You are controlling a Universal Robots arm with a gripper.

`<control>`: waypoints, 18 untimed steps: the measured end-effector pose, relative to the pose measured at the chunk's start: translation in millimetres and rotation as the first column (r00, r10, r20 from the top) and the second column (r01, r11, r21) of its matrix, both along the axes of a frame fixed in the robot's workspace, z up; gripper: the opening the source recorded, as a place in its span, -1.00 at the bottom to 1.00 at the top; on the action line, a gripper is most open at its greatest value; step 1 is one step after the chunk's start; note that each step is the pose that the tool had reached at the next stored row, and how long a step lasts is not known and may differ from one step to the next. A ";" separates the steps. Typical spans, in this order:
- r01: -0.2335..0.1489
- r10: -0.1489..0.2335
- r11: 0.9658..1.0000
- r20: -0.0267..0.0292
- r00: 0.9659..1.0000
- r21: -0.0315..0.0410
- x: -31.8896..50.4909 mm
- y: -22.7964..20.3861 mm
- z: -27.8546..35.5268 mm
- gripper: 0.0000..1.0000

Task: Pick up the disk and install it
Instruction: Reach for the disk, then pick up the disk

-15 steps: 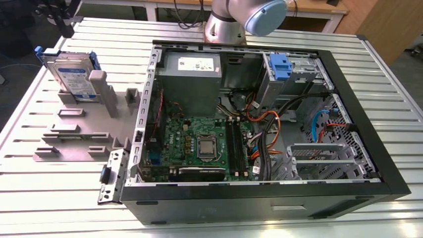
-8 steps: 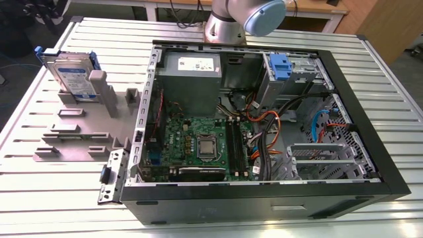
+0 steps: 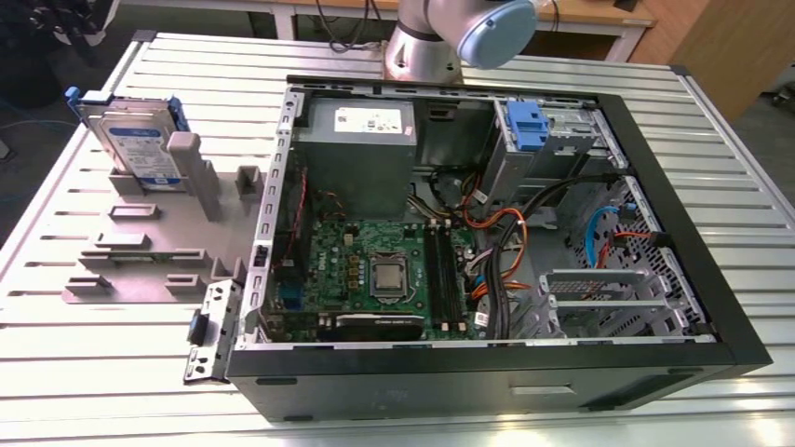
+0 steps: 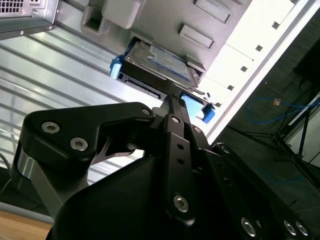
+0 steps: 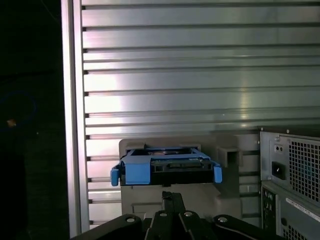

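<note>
Status: the task has not visibly begun. The disk (image 3: 132,144) stands on edge in a grey holder (image 3: 186,177) on the bench (image 3: 100,372), at the exterior view's left, well apart from the open computer case (image 3: 497,363). Nothing grips it. Judged from this, both the pick-up and the installation are outstanding.

Tool: in both wrist views the tool (image 5: 172,195) (image 4: 170,97) is aimed at the disk (image 5: 172,165) (image 4: 157,62) but is apart from it. Its fingers appear pressed together with nothing between them.

Exterior view: this gives the layout. The arm (image 3: 460,37) rises behind the case, the case interior is exposed with the motherboard (image 3: 385,270) and the power supply (image 3: 360,121), and a blue bracket (image 3: 528,126) sits in the drive cage at the far side.

Wrist views: the first wrist view looks end-on at the disk, showing the blue carrier rails and the dark connector edge, with the case's rear panel (image 5: 290,170) beside it. The second wrist view shows the labelled face at an angle, and the black linkage of the tool in front.
</note>
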State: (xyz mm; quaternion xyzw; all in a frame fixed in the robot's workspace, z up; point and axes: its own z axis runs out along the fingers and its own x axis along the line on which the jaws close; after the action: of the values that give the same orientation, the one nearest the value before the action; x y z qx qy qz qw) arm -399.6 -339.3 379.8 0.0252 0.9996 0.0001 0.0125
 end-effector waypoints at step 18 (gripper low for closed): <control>0.000 0.000 1.000 0.000 1.000 0.000 -20.8 1.7 -2.6 -0.79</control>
State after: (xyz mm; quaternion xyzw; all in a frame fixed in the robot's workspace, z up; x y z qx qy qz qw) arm -420.4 -337.7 377.1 0.0252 0.9996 0.0001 0.0125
